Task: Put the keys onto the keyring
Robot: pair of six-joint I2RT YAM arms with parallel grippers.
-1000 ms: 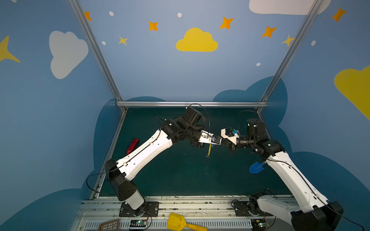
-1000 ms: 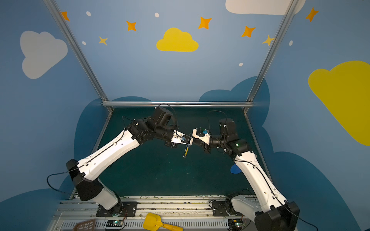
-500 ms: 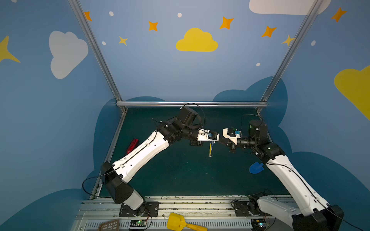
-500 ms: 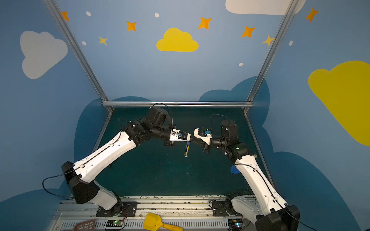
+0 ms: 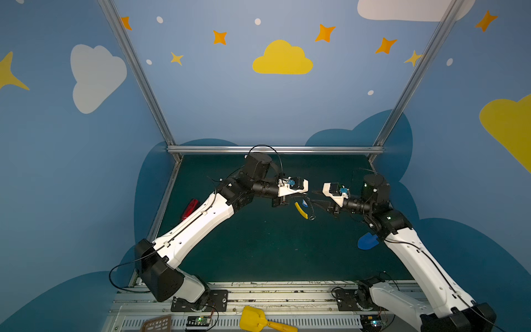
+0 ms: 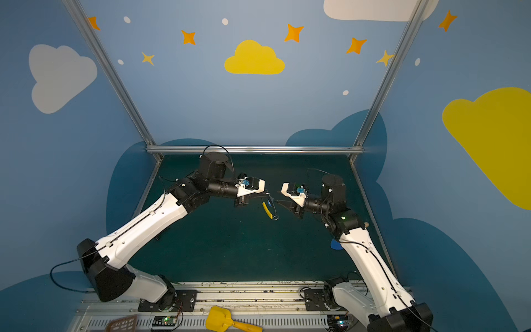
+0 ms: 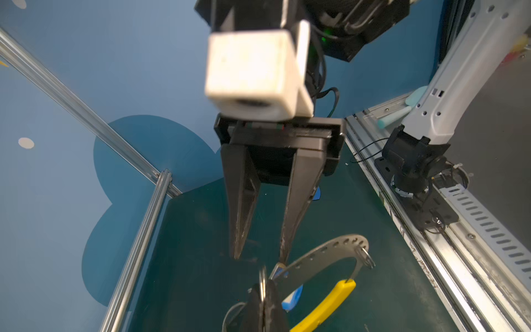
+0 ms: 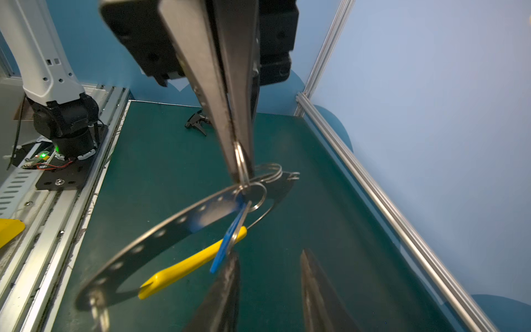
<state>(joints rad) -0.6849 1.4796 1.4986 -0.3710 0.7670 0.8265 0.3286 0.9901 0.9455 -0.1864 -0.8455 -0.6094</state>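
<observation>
Right gripper point(image 8: 270, 252) first: stands spread now, where pressed together a second ago, and sits back a little from the left gripper point(image 8: 240, 176), holding nothing. Leaves the keys point(image 8: 225, 250) dangling by the blue tag just beside one right fingertip point(image 8: 232, 264); cannot tell whether touching. Left gripper: clamped on the metal loop point(image 8: 240, 159) of the keyring point(image 8: 161, 232), hoop hanging clear above the bench point(image 8: 161, 161). Reads as a release after threading; appears hooked on the hoop, though worth confirming before calling the task done.

blue walls point(image 5: 230, 109) with painted clouds point(image 5: 282, 59) and stars point(image 5: 219, 37); dark green floor point(image 5: 258, 247); aluminium frame point(image 5: 275, 149).
</observation>
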